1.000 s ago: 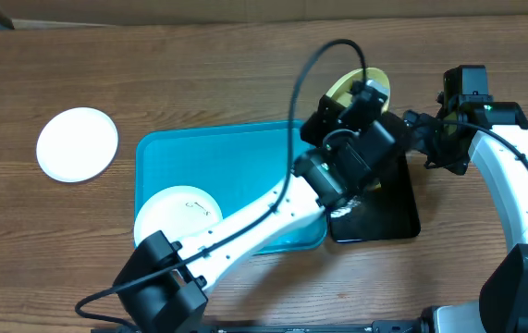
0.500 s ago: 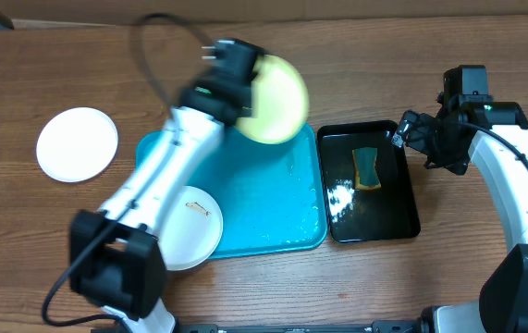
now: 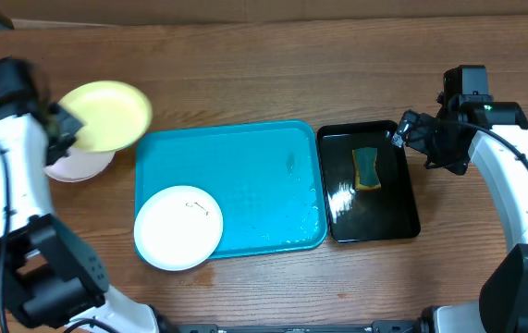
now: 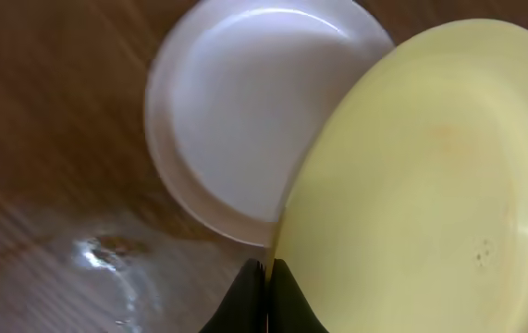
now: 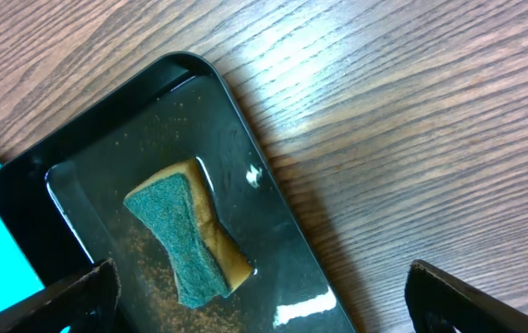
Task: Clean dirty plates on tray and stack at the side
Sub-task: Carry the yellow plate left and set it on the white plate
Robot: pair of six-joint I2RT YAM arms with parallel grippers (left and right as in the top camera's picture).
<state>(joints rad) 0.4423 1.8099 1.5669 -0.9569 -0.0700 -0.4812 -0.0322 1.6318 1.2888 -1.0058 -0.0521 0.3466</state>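
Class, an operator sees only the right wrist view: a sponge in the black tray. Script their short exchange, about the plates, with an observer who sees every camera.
Operator: Where is the yellow-green plate?
Observer: The left fingers pinch its rim, holding it over the left-side white plate on the table.
Operator: Any plates on the blue tray?
Observer: One, the second white plate, at its near-left corner, overhanging the rim.

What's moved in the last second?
The left gripper swung the yellow-green plate from over the black tray leftward, across the blue tray, to above the white side plate, still gripping it. The right gripper, sponge and the tray's white plate stayed put.
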